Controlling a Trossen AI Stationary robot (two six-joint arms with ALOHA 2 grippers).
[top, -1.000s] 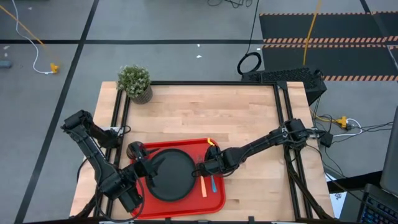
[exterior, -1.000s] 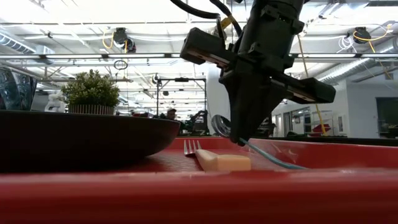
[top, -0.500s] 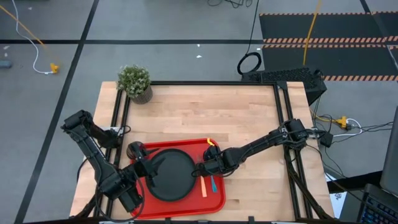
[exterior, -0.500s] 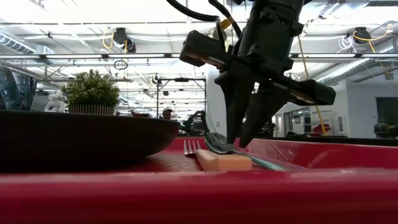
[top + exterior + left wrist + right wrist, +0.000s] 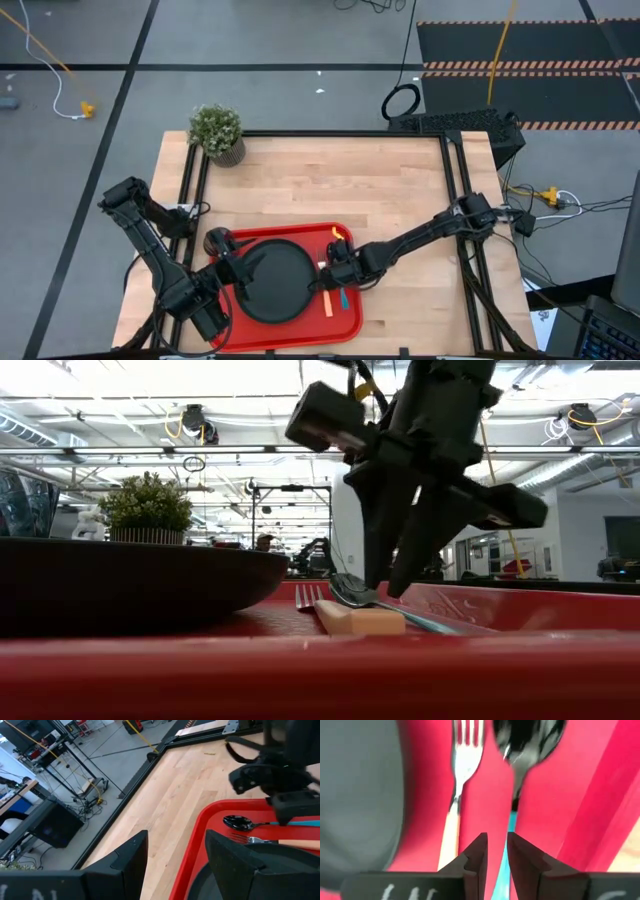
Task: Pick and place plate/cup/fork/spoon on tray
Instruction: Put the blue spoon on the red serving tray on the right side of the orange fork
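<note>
The red tray [image 5: 300,338] lies at the table's near edge. The black plate [image 5: 272,285] rests on it. The orange-handled fork [image 5: 327,303] and the blue-handled spoon [image 5: 343,297] lie flat side by side on the tray's right part, also seen in the right wrist view: the fork [image 5: 465,750] and the spoon [image 5: 527,740]. My right gripper [image 5: 388,585] is open, pointing down, with a finger on either side of the spoon's neck [image 5: 375,600]. My left gripper [image 5: 243,268] is open and empty over the plate's left rim. The dark cup [image 5: 214,242] stands at the tray's far left corner.
A potted green plant [image 5: 217,132] stands at the table's far left corner. Bare wood [image 5: 340,180] lies beyond the tray and to its right. Black frame rails [image 5: 455,200] run along the table's sides.
My right gripper has opened and let go of the spoon. The spoon's bowl, held raised a second ago with the handle sloping down to the tray, has dropped and now lies flat beside the fork. The gripper has shifted slightly toward the near edge.
</note>
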